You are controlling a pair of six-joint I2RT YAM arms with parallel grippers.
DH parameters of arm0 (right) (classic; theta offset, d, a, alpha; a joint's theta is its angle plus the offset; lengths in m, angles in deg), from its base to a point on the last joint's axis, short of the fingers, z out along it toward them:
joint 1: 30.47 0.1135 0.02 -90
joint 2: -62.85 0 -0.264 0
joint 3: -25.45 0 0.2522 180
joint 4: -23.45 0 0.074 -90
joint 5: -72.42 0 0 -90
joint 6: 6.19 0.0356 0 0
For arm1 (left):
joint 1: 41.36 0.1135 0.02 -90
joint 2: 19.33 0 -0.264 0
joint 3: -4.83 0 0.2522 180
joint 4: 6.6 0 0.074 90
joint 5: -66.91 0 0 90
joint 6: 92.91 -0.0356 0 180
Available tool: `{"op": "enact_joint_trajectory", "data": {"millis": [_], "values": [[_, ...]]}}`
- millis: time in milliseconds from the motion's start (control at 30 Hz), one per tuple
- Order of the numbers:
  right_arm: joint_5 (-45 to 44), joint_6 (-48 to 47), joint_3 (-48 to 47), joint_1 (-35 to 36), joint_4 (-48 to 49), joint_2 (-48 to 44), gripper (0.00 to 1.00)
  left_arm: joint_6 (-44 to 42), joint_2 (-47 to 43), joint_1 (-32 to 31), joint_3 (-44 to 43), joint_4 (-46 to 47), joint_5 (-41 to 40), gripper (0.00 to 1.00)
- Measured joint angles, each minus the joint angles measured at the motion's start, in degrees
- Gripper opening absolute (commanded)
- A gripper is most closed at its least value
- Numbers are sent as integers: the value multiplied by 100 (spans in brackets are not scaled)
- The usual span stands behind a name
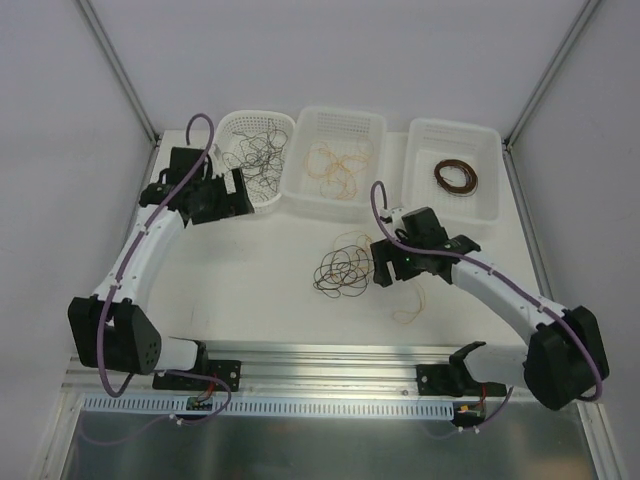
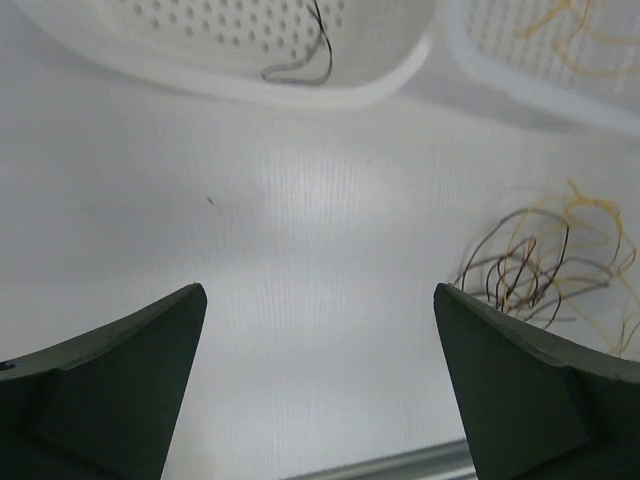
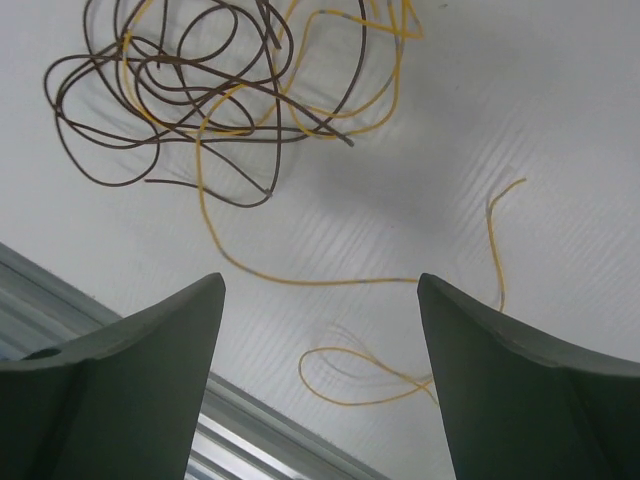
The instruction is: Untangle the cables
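Brown and orange-yellow cables [image 3: 200,110]

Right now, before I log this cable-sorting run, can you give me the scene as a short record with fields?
left basket: black cables
middle basket: orange-yellow cables
right basket: dark-brown wire ring
table: brown-and-yellow tangle; loose yellow strand
left gripper: fingers open, empty, near left basket
right gripper: fingers open, empty, over that strand

Three baskets [image 1: 330,207], two arms [image 1: 150,240], one loose tangle of cables [image 1: 342,268], perhaps one stray yellow strand [image 1: 415,305]
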Motion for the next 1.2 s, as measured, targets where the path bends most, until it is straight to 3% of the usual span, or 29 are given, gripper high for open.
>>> {"op": "enact_joint_trajectory", "data": {"millis": [100, 200, 267, 300, 400, 467, 800, 833, 900, 1000, 1200], "values": [[0, -184, -57, 31, 219, 645, 79, 39, -326, -358, 680, -227, 179, 99], [15, -341, -57, 96, 341, 1154, 69, 90, -566, -1075, 1084, -326, 210, 99], [44, -413, -59, 155, 382, 1379, 48, 122, -625, -1670, 1200, -302, 205, 99], [57, -442, -59, 177, 393, 1429, 30, 142, -623, -1928, 1244, -245, 190, 99], [116, -444, -59, 234, 402, 1394, 6, 234, -501, -2610, 1314, -72, 136, 97], [160, -442, -59, 254, 378, 1220, 1, 280, -295, -2887, 1314, 131, 125, 95], [391, -409, -57, 267, 291, -203, 2, 267, 1416, -3635, 531, 721, -177, 92], [404, -407, -57, 267, 291, -249, 22, 249, 1578, -3687, 400, 785, -181, 91], [428, -376, -37, 267, 289, -280, 45, 203, 1891, -3773, 149, 866, -199, 90], [461, -435, 13, 273, 267, -212, 58, 109, 2323, -3871, -149, 975, -258, 84], [463, -444, 122, 310, 365, 90, 67, 81, 2975, -3943, -341, 1080, -273, 63]]}}
